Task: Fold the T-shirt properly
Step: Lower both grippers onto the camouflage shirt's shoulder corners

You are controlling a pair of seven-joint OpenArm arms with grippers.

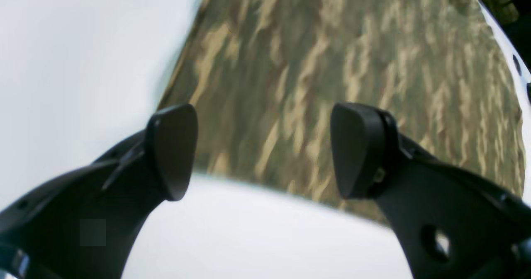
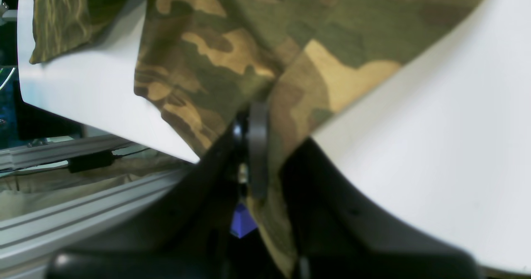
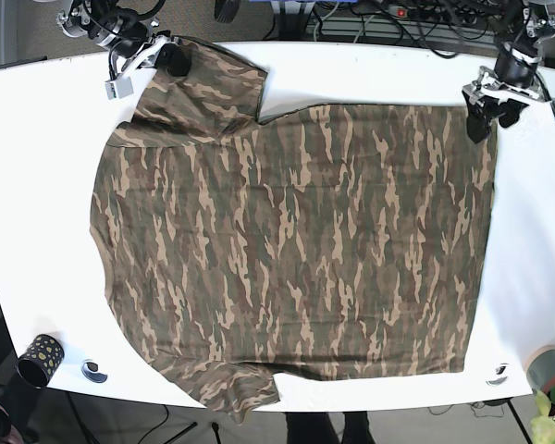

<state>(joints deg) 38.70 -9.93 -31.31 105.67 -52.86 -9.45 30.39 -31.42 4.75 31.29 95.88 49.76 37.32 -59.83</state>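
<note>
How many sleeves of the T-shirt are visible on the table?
2: one sleeve at the table's far left, held by the right end effector; the other sleeve at the near left edge.

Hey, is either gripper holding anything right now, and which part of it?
The right gripper is shut on the camouflage T-shirt, pinching its cloth at the sleeve by the table's far edge. The left gripper is open above the shirt's corner, holding nothing.
</note>
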